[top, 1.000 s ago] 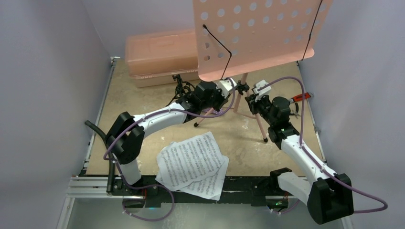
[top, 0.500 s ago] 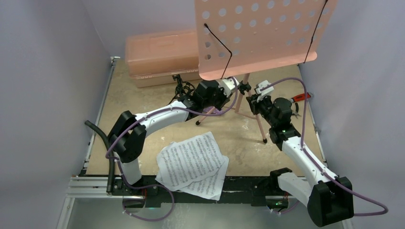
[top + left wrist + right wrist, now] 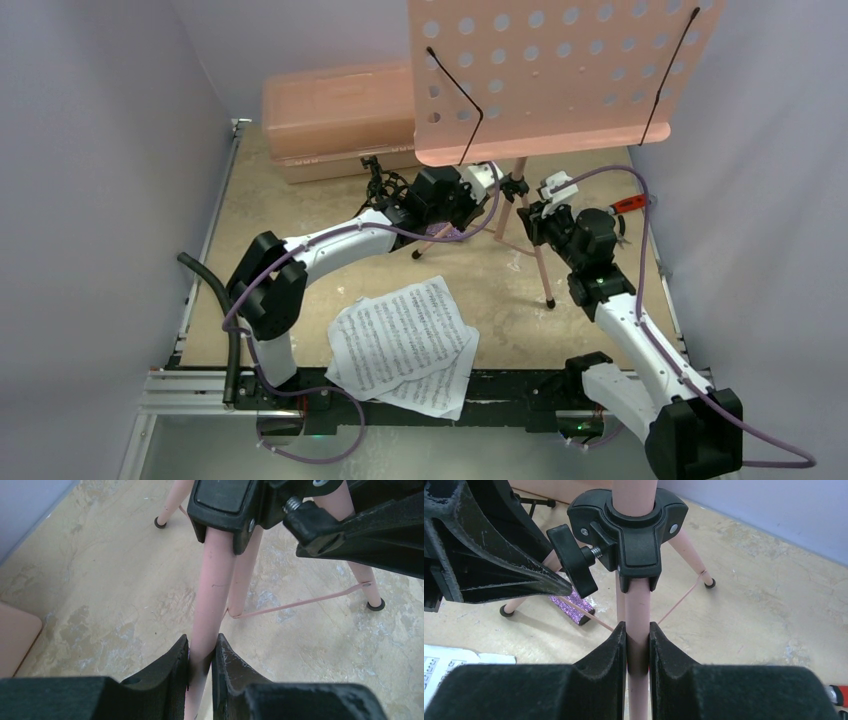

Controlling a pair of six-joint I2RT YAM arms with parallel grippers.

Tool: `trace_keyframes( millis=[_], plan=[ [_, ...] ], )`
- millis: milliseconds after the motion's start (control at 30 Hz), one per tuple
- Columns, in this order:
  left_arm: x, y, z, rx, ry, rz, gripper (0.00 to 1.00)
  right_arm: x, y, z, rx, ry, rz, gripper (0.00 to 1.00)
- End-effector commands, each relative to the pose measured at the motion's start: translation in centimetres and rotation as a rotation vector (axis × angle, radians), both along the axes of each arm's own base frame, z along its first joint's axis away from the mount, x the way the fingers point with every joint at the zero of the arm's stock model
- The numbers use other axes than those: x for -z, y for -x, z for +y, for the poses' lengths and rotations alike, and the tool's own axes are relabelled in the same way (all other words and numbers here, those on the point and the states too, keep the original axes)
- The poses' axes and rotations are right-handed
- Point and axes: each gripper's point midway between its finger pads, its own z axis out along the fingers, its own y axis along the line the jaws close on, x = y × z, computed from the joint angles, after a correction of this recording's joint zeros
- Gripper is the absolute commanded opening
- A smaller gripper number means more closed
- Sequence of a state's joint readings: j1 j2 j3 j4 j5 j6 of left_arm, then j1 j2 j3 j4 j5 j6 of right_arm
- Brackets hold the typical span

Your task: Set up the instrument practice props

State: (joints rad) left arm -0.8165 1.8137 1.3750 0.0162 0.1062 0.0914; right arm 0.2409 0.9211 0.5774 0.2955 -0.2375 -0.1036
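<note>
The pink perforated music stand stands upright on its tripod legs at the back of the table. My left gripper is shut on one pink leg below the black hub. From the other side, my right gripper is shut on another leg under the same hub. White sheet-music pages lie near the front edge. The purple glitter microphone lies under the stand. The small black mic stand is by the case.
A salmon-pink lidded case sits at the back left. A red-handled tool lies at the right edge, behind my right arm. A black hose runs along the left edge. Grey walls close in on both sides.
The music stand has shifted to the right, its desk now reaching further towards the right wall. Both grippers moved with it, still shut on the legs.
</note>
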Motion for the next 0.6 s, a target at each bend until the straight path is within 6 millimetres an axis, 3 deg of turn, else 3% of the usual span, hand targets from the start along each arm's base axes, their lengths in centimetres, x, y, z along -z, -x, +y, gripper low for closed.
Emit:
trace_keyframes(
  millis=[0, 567],
  plan=[
    [1.20, -4.03, 1.91, -0.142, -0.016, -0.015, 0.00, 0.09, 3.73, 3.88, -0.222, -0.080, 0.097, 0.00],
    [1.13, -4.76, 1.43, -0.155, -0.006, -0.007, 0.00, -0.75, 4.01, 4.34, -0.253, -0.093, 0.088, 0.00]
  ],
)
